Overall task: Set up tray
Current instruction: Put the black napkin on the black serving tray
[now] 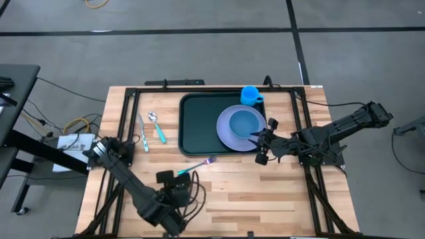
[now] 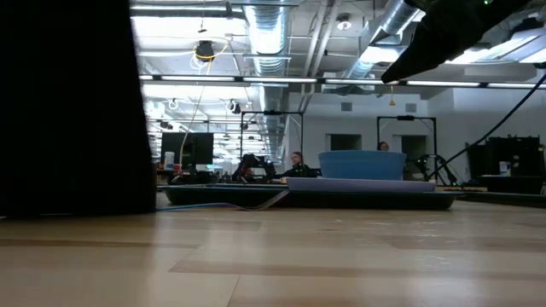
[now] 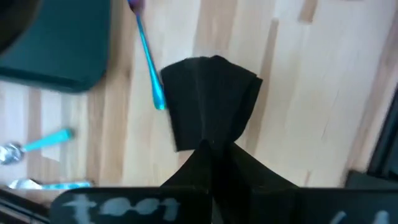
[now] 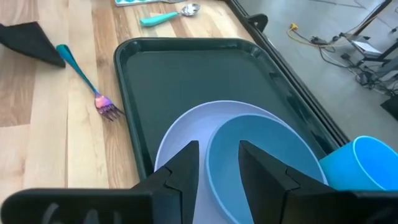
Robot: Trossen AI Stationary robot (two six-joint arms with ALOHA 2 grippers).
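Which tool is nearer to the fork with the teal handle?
The left tool. It is shut on a black napkin just beside the fork, near its handle end. The right tool sits at the plate on the tray, farther from the fork.
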